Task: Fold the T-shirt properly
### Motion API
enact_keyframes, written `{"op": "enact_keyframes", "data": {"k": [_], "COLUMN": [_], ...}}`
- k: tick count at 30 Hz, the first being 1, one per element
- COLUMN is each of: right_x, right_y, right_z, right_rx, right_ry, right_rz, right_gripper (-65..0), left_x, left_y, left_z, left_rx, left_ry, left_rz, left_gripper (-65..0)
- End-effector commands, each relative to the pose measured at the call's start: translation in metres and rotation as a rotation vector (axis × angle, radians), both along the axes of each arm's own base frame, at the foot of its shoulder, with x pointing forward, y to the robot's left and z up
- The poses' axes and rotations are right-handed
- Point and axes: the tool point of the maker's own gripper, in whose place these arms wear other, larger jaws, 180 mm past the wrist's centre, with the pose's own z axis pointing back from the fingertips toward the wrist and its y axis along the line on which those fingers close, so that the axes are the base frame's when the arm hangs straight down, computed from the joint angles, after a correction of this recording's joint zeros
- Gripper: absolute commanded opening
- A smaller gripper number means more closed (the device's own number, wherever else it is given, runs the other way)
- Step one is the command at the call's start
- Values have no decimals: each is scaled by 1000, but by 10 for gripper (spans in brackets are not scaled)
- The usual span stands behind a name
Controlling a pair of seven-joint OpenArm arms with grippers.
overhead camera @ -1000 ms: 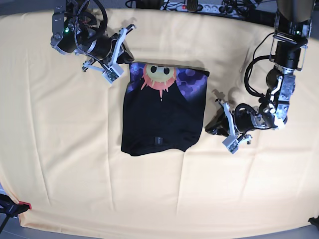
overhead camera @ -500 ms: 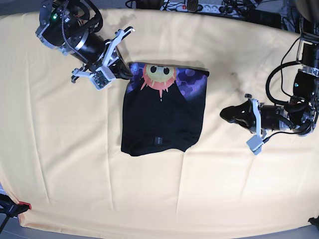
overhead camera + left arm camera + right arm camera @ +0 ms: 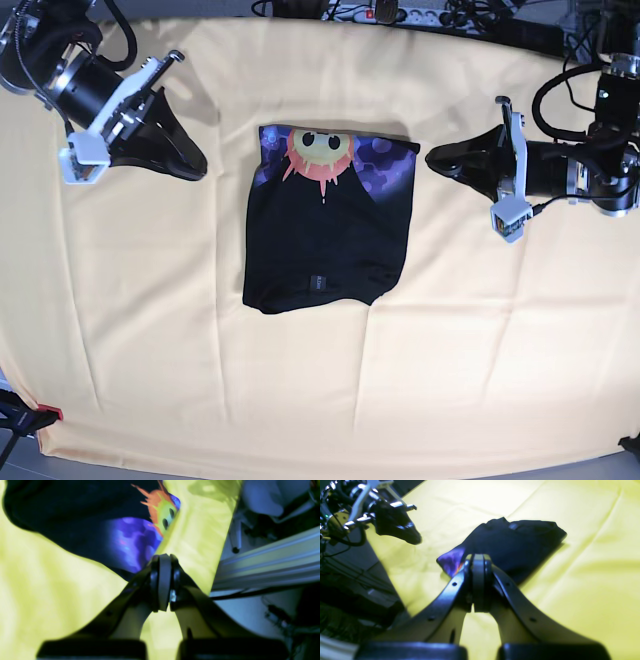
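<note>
A black T-shirt (image 3: 328, 225) lies folded at the centre of a cream cloth (image 3: 150, 330), cartoon face toward 12 o'clock. The left gripper (image 3: 436, 157) is clenched and empty at 3 o'clock. The right gripper (image 3: 196, 165) is clenched and empty at 10 o'clock.

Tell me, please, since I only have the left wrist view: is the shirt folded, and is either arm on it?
Observer: The T-shirt lies folded into a compact block; neither arm touches it.
Operator: Where is the other arm?
Observer: The right gripper hangs off the shirt's far side, over bare tablecloth.
Operator: Is it holding anything?
Observer: No, its jaws are shut on nothing, and so are those of the left gripper.
</note>
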Motion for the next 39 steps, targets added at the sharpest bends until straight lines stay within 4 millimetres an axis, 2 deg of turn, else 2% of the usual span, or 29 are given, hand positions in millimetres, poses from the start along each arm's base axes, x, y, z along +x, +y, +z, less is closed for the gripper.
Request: {"op": "enact_keyframes", "data": {"k": [1, 9, 12, 15, 21, 25, 28, 31, 35, 37, 39], "right_x": [-7, -59, -85, -108, -152, -185, -210, -227, -240, -253, -271], "right_y": [-4, -81, -100, -109, -112, -111, -111, -113, -101, -88, -84], "right_z": [8, -25, -35, -41, -52, -55, -55, -59, -77, -89, -110], "right_rx": [5, -208, -270, -306, -343, -358, -370, -359, -260, -178, -182], "right_ry": [-17, 217, 319, 405, 579, 702, 795, 870, 951, 1015, 1089], "right_rz": [5, -187, -230, -246, -224, -203, -184, -160, -104, -74, -62], "right_gripper": [-650, -650, -650, -650, -650, -650, -650, -650, -650, -650, -650], "left_x": [-1, -44, -66, -88, -136, -177, -212, -238, -253, -264, -278], "left_y": [3, 24, 30, 33, 41, 46, 42, 38, 38, 38, 38], "left_z": [12, 13, 13, 13, 14, 8, 6, 6, -11, -27, -48], "left_rx": [-16, 25, 59, 98, 221, 264, 251, 229, 211, 187, 174], "left_ry": [-33, -8, 8, 34, 108, 258, 379, 488, 579, 651, 728], "left_rz": [3, 86, 101, 109, 124, 142, 139, 177, 255, 305, 346], "left_gripper": [-650, -650, -650, -650, -650, -650, -650, -650, -650, -650, -650]}}
